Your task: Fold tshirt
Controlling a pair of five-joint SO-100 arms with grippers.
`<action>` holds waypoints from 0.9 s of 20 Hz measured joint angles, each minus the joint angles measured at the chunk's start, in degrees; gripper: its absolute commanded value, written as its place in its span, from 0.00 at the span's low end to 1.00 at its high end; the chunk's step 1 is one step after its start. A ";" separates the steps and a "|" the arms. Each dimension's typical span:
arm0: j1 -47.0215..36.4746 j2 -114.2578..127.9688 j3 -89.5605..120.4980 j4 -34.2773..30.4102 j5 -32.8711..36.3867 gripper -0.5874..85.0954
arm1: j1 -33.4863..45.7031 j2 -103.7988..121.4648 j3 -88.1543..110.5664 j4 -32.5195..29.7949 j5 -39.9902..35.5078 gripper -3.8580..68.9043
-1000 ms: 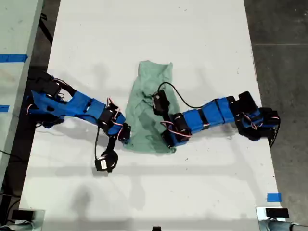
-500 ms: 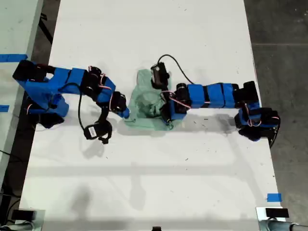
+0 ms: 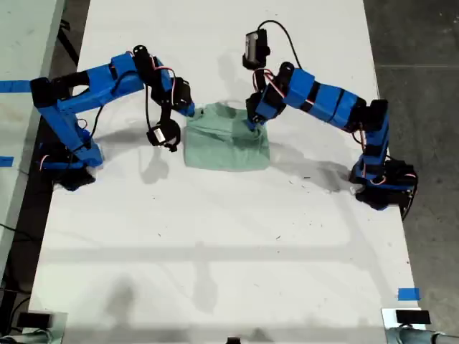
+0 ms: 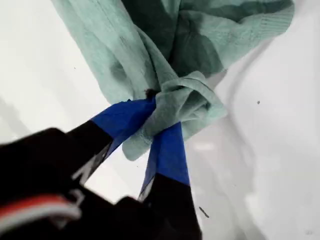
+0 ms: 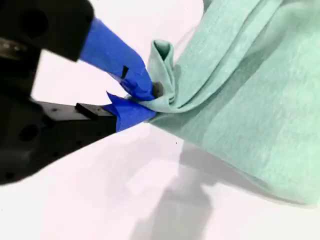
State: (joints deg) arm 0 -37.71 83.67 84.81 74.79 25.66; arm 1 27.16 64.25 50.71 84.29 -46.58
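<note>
The pale mint-green tshirt [image 3: 226, 143] lies on the white table [image 3: 215, 251] as a compact folded rectangle. One arm from the exterior view's left pinches its far left corner with its gripper [image 3: 190, 110]. Another arm from the exterior view's right pinches the far right corner with its gripper [image 3: 252, 123]. The wrist views do not show which arm is which. My first gripper [image 4: 159, 114] is shut on a bunched corner of the tshirt [image 4: 145, 45]. My second gripper [image 5: 148, 100] is shut on a folded edge of the tshirt [image 5: 250, 110].
The arm bases stand at the exterior view's left [image 3: 68, 161] and right [image 3: 380, 183] table edges. A blue tape mark [image 3: 409, 294] sits near the front right corner in the exterior view. Another table [image 3: 21, 50] with blue tape lies beyond the left edge.
Both arms carried the tshirt's near end away toward the far side of the table. The long, rumpled tshirt now lies doubled over as a short rectangle.
</note>
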 measured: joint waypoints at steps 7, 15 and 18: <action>-7.38 -0.79 -14.77 7.12 2.29 0.40 | 10.28 2.55 0.00 2.64 -0.79 0.71; -20.30 12.66 -6.59 6.94 7.82 0.35 | 27.33 34.28 23.99 8.00 -7.21 0.55; -18.46 29.36 18.19 -7.38 6.33 0.28 | 24.17 52.29 45.97 2.90 -3.78 0.46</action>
State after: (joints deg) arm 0 -56.16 113.03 103.01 67.41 31.99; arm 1 51.33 116.54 96.68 87.19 -50.36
